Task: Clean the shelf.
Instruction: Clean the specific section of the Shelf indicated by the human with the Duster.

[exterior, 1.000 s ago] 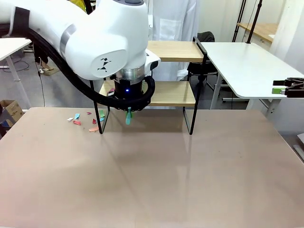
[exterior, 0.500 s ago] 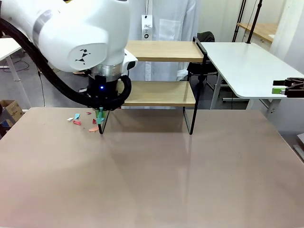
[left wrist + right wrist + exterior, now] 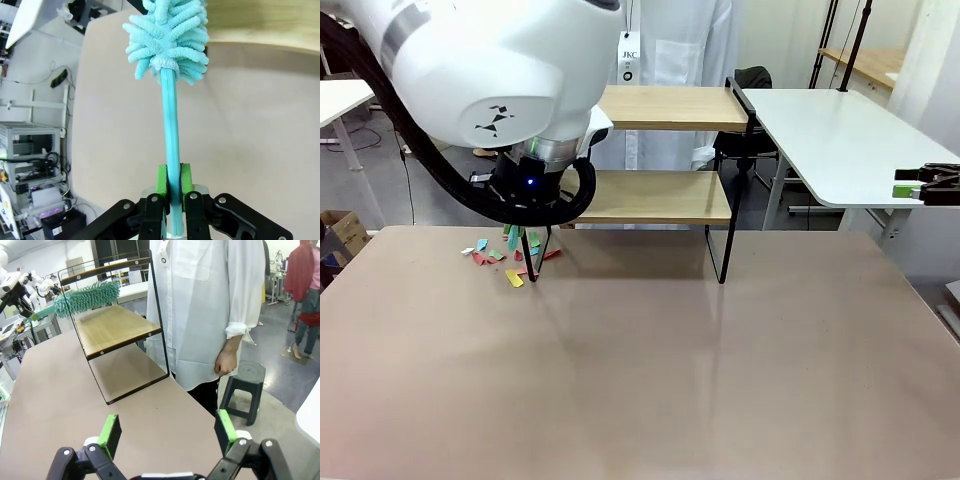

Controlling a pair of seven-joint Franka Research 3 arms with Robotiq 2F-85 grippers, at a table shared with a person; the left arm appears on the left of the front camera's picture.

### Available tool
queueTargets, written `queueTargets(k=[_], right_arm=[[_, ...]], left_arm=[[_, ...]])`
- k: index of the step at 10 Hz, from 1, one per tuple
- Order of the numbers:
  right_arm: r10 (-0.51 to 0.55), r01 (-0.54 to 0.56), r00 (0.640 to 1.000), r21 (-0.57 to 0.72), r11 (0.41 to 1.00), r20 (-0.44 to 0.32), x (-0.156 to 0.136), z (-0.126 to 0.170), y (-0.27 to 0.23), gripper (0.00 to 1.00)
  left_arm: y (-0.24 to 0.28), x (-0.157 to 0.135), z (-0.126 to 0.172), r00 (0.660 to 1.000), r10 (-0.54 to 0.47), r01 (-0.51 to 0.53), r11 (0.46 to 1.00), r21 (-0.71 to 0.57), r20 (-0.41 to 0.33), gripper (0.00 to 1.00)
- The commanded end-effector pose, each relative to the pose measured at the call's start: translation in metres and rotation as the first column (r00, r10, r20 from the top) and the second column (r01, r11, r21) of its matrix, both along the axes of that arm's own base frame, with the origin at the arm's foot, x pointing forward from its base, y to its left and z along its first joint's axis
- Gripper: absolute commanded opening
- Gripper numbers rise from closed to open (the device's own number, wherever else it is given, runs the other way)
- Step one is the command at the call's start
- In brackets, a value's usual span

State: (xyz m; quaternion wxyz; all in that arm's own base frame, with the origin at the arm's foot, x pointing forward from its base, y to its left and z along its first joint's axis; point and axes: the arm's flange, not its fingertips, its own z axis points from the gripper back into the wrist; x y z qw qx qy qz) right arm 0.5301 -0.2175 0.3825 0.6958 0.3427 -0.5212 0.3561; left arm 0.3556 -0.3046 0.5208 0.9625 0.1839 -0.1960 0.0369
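Note:
The shelf (image 3: 665, 196) stands at the table's far side, two light wooden boards in a thin black frame. My left gripper (image 3: 170, 181) is shut on the teal handle of a fluffy teal duster (image 3: 167, 35), whose head lies near the edge of a wooden board (image 3: 265, 20). In the front view my left arm (image 3: 510, 80) covers the shelf's left end. In the right wrist view the duster (image 3: 87, 297) sits at the far end of the shelf (image 3: 120, 325). My right gripper (image 3: 167, 432) stands open and holds nothing, at the table's right side (image 3: 925, 185).
Several coloured paper scraps (image 3: 510, 257) lie on the brown table (image 3: 640, 370) by the shelf's front left foot. A person in a white coat (image 3: 210, 305) stands behind the shelf. A white table (image 3: 840, 140) stands at the right, a black stool (image 3: 247, 385) beside the person.
My left arm has swung left along the shelf with the duster. More paper scraps now lie on the table by the shelf's left foot. The right gripper has not moved.

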Motion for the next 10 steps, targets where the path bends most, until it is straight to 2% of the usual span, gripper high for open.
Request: queueTargets(k=[1, 6, 10], right_arm=[[0.0, 0.0, 1.0, -0.003, 1.0, 0.005, 0.001, 0.003, 0.002, 1.0], [0.0, 0.0, 1.0, -0.003, 1.0, 0.005, 0.001, 0.003, 0.002, 1.0], [0.0, 0.0, 1.0, -0.003, 1.0, 0.005, 0.001, 0.003, 0.002, 1.0]], left_arm=[[0.006, 0.008, -0.01, 0.999, -0.006, 0.006, 1.0, 0.015, -0.038, 0.13], [-0.001, 0.007, -0.015, 0.999, -0.005, 0.005, 1.0, 0.009, -0.037, 0.13], [0.024, -0.009, -0.01, 0.968, -0.251, 0.251, 0.965, -0.075, 0.007, 0.13]])
